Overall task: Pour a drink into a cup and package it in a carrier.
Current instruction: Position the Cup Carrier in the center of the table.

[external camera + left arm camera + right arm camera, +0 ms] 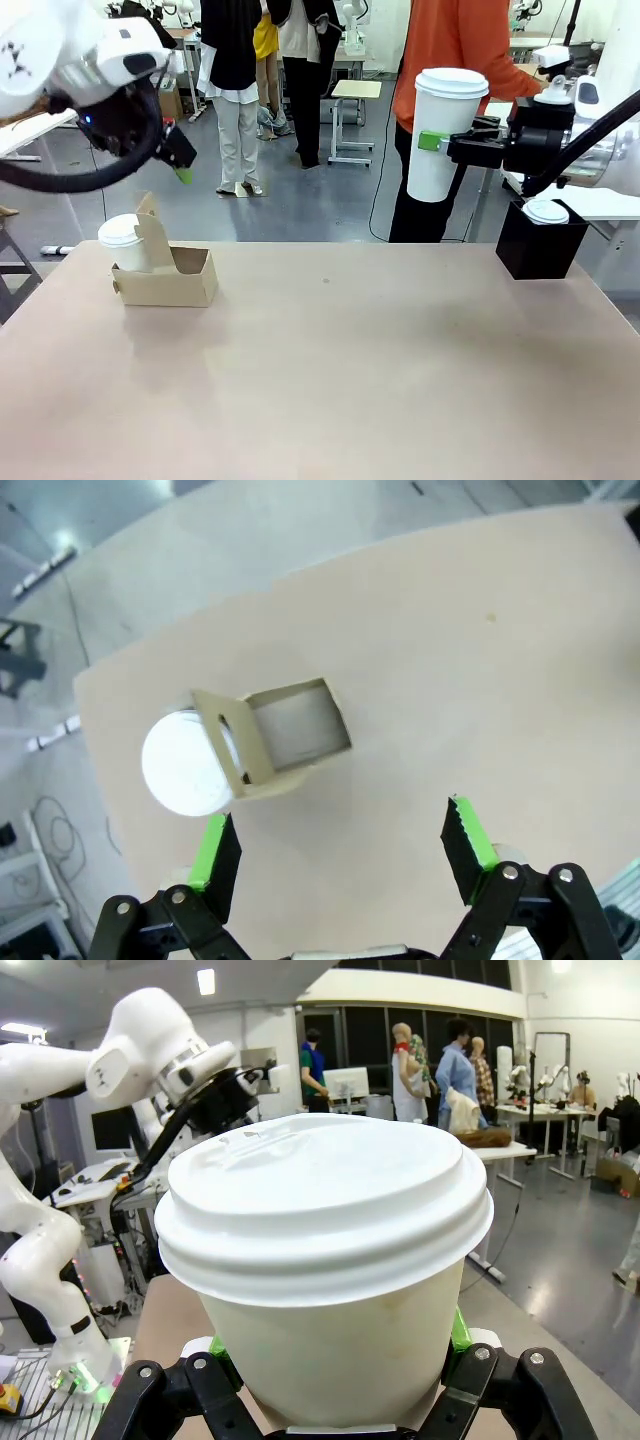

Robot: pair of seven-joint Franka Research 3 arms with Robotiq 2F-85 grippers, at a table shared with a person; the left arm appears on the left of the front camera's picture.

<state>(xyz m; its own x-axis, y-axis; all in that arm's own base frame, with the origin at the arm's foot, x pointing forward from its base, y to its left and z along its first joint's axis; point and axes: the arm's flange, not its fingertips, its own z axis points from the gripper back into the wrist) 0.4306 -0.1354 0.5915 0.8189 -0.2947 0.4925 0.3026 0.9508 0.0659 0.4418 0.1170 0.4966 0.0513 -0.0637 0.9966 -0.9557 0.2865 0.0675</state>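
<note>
Two cups matter here, and I read the desk [330, 340] from its left. My left pincer [178, 160] hangs above the carrier [170, 280], fingers spread apart with nothing between them. The carrier sits near the desk's left edge. One lidded cup, the seated cup [124, 243], already stands in the slot left of the tall handle [152, 232]. From the left wrist view I look almost straight down into the free slot [300, 725], which lies on the handle's other side, toward the middle of the desk. Well apart from all this, over the desk's far right, my right pincer [335, 1345] is clamped around the middle of the held cup [445, 110]. That cup is upright, lid on, and high above the surface, just above and left of the black box [540, 275] with a loose lid [546, 211] on top. The free slot therefore lies left of and below the held cup, on the near side of the handle as the right arm would come in. I judge the coming move to be a long leftward carry with the cup's axis kept vertical, then a straight descent. The left pincer is the nearer one and may crowd that descent.
</note>
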